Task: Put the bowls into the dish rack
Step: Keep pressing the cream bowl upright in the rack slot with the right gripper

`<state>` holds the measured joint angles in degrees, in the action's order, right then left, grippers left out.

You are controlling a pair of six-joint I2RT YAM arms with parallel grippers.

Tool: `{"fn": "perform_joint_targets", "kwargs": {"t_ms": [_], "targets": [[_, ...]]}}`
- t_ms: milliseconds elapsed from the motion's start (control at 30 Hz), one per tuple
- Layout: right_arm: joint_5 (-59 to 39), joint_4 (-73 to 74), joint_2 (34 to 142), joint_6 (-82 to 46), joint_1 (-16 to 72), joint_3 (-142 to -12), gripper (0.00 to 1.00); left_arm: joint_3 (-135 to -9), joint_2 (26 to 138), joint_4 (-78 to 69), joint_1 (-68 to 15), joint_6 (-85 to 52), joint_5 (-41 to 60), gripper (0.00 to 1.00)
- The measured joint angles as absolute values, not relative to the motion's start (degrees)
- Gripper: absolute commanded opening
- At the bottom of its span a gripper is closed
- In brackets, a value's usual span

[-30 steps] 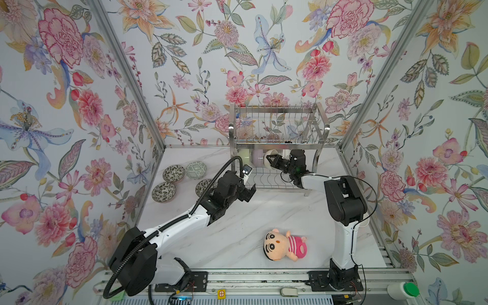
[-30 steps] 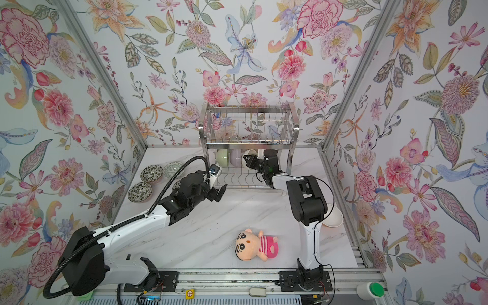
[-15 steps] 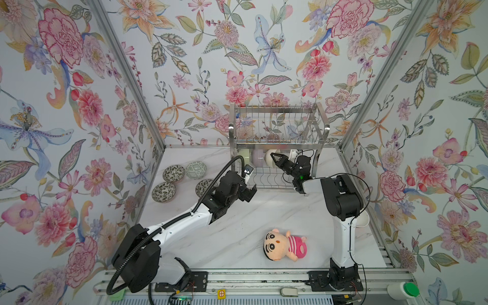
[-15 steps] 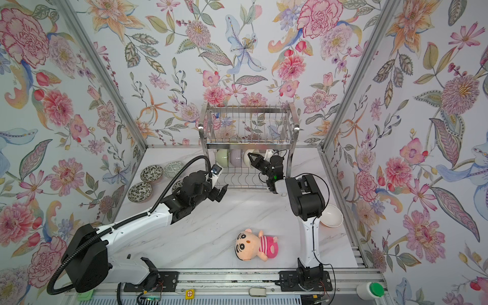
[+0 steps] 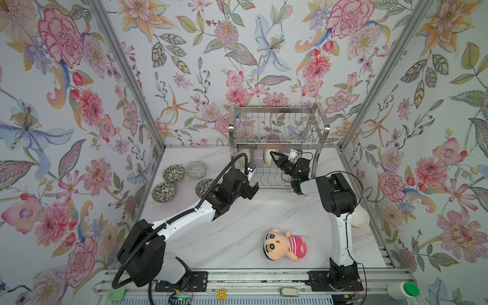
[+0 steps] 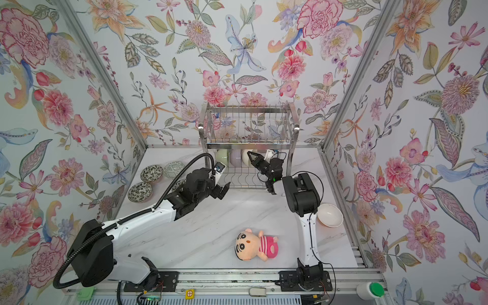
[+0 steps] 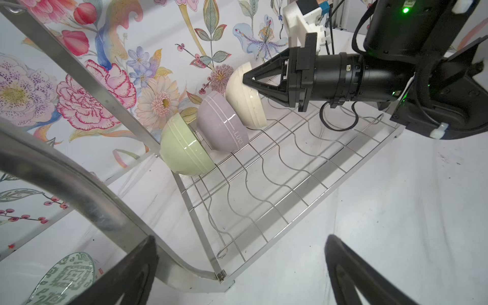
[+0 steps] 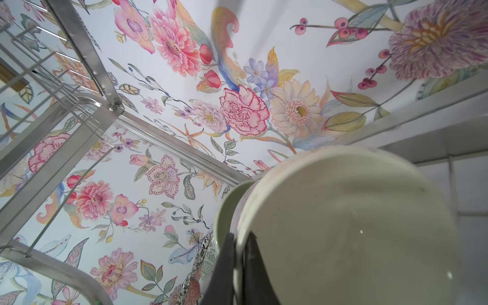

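Note:
The dish rack [image 5: 277, 144] stands at the back middle. On its lower tier [image 7: 277, 184] three bowls lean on edge in a row: pale green [image 7: 182, 150], lavender [image 7: 221, 126] and cream [image 7: 245, 105]. My right gripper [image 7: 244, 78] is shut on the cream bowl's [image 8: 343, 224] rim, one finger inside and one outside, as the right wrist view shows [image 8: 239, 235]. In both top views it reaches under the upper tier [image 5: 273, 154] [image 6: 250, 154]. My left gripper [image 5: 252, 190] [image 7: 240, 237] hangs open and empty by the rack's front left corner.
Several dark patterned bowls [image 5: 173, 173] sit upright on the table at the left. A bowl with a white inside [image 6: 330, 215] lies at the right wall behind my right arm. A plush doll [image 5: 285, 244] lies at the front middle. Rack legs [image 7: 79, 190] curve close to my left gripper.
My right arm's elbow has shifted slightly left while the gripper stays shut on the cream bowl at the lower tier. The left arm has barely moved.

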<state>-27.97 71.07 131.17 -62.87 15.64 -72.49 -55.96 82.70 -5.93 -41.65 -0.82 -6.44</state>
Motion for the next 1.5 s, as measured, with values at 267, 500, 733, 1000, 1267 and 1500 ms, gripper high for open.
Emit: {"fn": "perform_joint_targets", "kwargs": {"t_ms": [267, 500, 733, 1000, 1267, 1500], "targets": [[-28.16, 71.85, 132.44, -63.75, 15.64, -73.97, 0.00, -59.72, 85.60, -5.93, -41.65, 0.23, -6.31, 0.99], [-28.60, 72.31, 133.34, -64.58, 15.57, -75.02, 0.00, -61.30, 87.00, -5.87, -41.71, 1.10, -6.24, 0.99], [-29.61, 74.48, 135.57, -65.52, 15.44, -76.42, 0.00, -61.30, 87.02, -5.48, -41.93, 1.10, -6.24, 0.99], [-29.58, 75.24, 135.87, -65.89, 15.31, -76.55, 0.00, -61.30, 87.02, -5.10, -42.04, 1.10, -6.24, 0.99], [-29.58, 75.31, 135.33, -65.41, 14.76, -75.09, 0.02, -61.30, 87.02, -5.08, -42.09, 1.10, -6.24, 0.99], [-29.58, 75.48, 134.26, -64.97, 14.15, -72.82, 0.09, -61.28, 87.02, -5.06, -42.39, 1.06, -6.26, 0.99]]}}
